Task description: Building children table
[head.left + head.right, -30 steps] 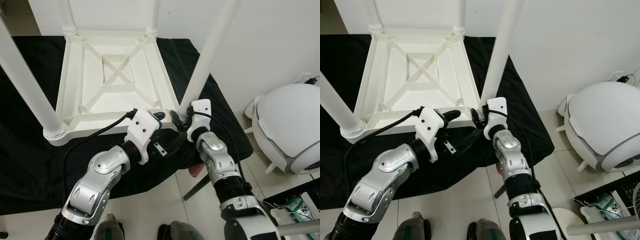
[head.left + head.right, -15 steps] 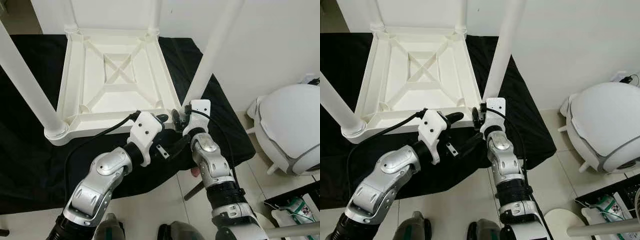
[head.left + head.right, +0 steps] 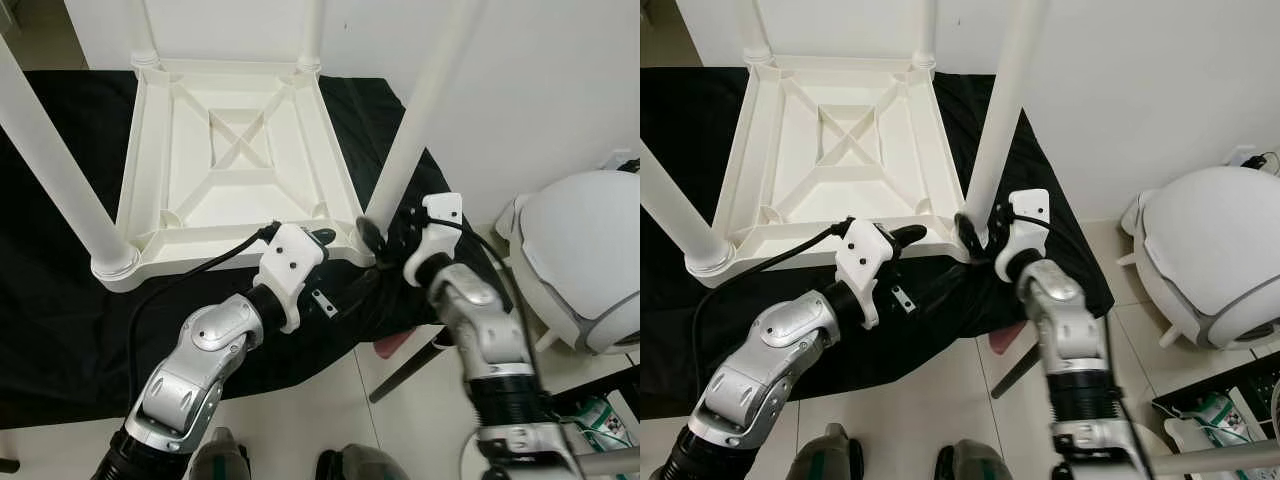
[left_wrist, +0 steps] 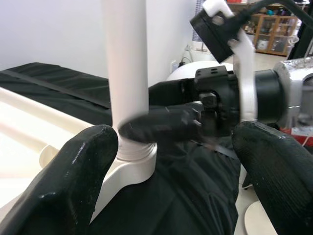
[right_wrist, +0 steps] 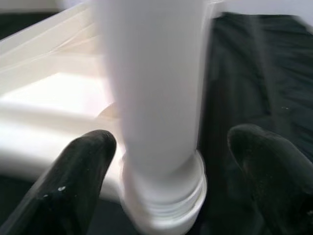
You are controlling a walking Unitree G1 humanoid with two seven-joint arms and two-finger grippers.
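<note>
Upturned white table [image 3: 235, 165], upper centre on black cloth [image 3: 60, 300]; near-right leg [image 3: 415, 115] seated in its corner socket. Right gripper [image 5: 161, 161] spread wide around the leg's base, not yet clenched; left gripper [image 4: 171, 161] released, just beside. Best practice, as judged: close squarely low on the leg, keep it upright while turning.

White plastic table [image 3: 240, 160] upside down on black cloth [image 3: 60, 300], ribbed underside up with X brace in middle. Four round white legs standing up from corner sockets. Near right leg [image 3: 415, 115] seated in its threaded collar, tilted slightly; near left leg [image 3: 50, 170] also seated.
</note>
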